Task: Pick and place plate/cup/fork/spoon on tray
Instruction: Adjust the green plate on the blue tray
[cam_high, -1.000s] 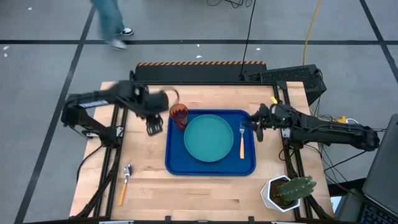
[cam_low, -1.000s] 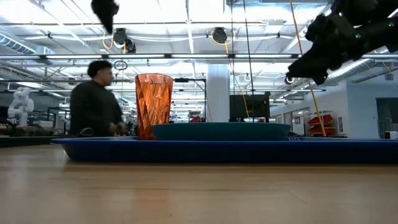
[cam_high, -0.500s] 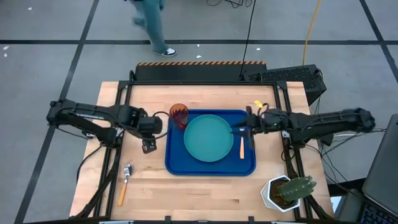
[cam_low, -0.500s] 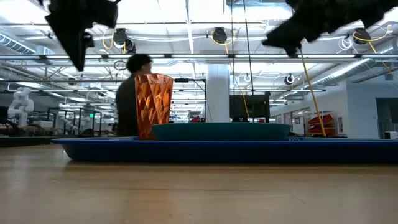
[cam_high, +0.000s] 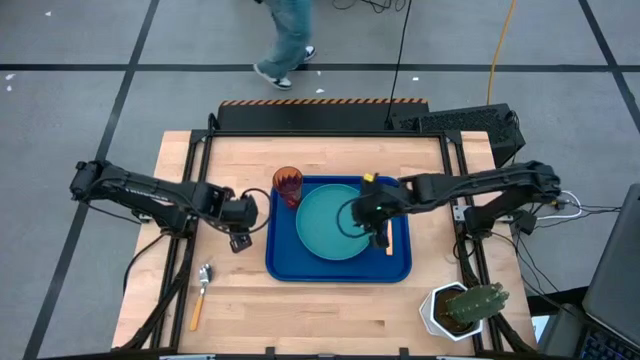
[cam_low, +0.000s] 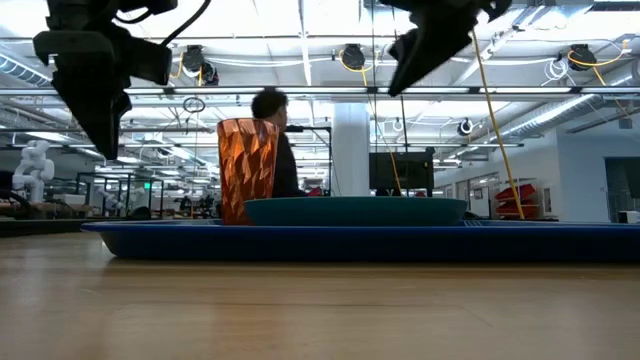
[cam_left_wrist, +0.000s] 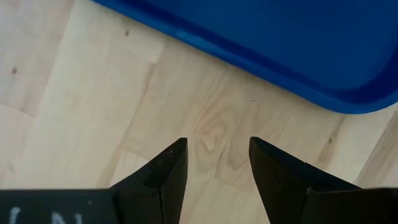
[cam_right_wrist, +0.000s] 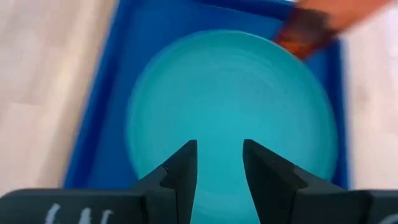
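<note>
The spoon (cam_high: 200, 289) lies alone near the tabletop's front-left corner, off the tray (cam_high: 281, 262). It looks light, stiff and slippery; I'd pinch mid-handle. The left gripper (cam_high: 240, 228) hangs beside the tray, fingers spread and empty; the right gripper (cam_high: 378, 228), fingers spread, hovers over the plate (cam_high: 330, 222).

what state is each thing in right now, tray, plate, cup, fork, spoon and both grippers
tray: flat on the table, holding plate, cup and fork
plate: flat in the tray's middle
cup: upright in a tray corner
fork: in the tray, partly under the right arm
spoon: on the table, outside the tray
left gripper: open, empty, over bare table
right gripper: open, empty, above the plate
</note>
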